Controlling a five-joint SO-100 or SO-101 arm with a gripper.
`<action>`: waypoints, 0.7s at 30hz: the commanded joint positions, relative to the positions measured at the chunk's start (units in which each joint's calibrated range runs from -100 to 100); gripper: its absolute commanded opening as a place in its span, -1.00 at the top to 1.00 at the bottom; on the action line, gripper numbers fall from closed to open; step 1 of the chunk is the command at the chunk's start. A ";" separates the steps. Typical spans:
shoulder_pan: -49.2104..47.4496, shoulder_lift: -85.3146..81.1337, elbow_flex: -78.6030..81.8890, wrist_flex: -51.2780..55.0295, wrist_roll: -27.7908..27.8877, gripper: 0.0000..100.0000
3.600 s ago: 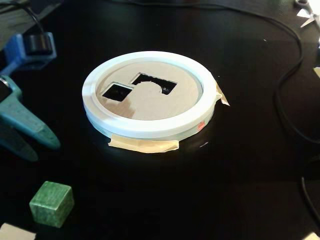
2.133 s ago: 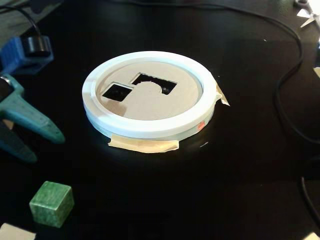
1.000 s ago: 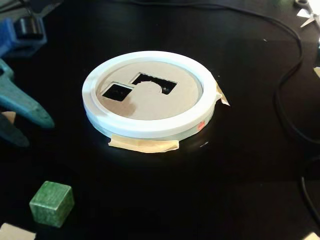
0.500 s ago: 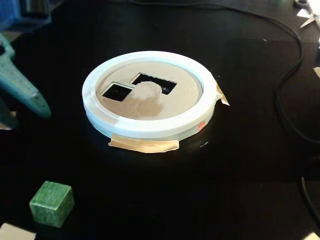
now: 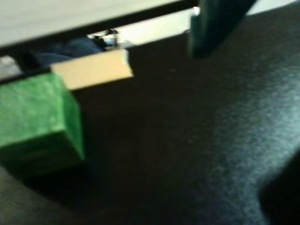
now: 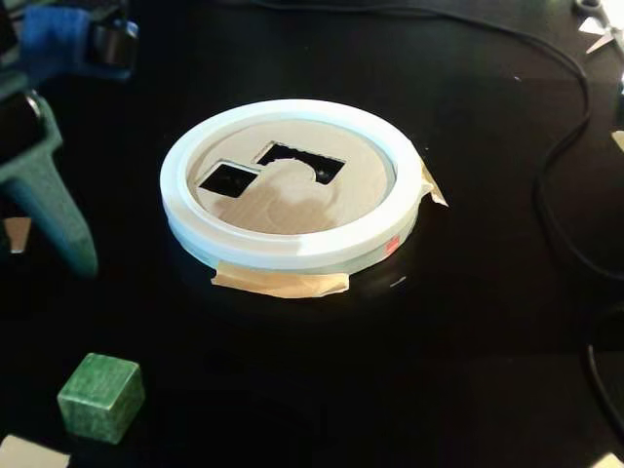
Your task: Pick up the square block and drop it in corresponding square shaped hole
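The square block (image 6: 100, 397), a green cube, rests on the black table at the lower left of the fixed view. In the wrist view the block (image 5: 37, 122) is blurred at the left. The square shaped hole (image 6: 229, 178) is cut in the tan disc inside a white hoop (image 6: 292, 249). My gripper (image 6: 44, 255) hangs at the left edge, well above and behind the block and apart from it. One teal finger (image 6: 58, 210) points down; the other is mostly out of view. Only one finger (image 5: 213, 26) shows in the wrist view. The jaws are open and hold nothing.
A larger notched cutout (image 6: 302, 161) lies beside the square hole. A pale flat tile (image 6: 29, 453) sits at the bottom left corner, next to the block; the tile (image 5: 93, 69) lies behind it in the wrist view. Masking tape (image 6: 283, 283) holds the hoop. Black cables (image 6: 565, 146) run along the right.
The teal finger has swung from slanting sideways to pointing down and has risen a little at the left edge. The block and disc have not moved.
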 commanded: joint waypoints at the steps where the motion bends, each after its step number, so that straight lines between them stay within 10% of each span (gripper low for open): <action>1: 7.34 4.58 -5.62 -4.34 0.29 -0.58; 21: 7.21 23.92 -11.27 -19.59 2.49 -0.55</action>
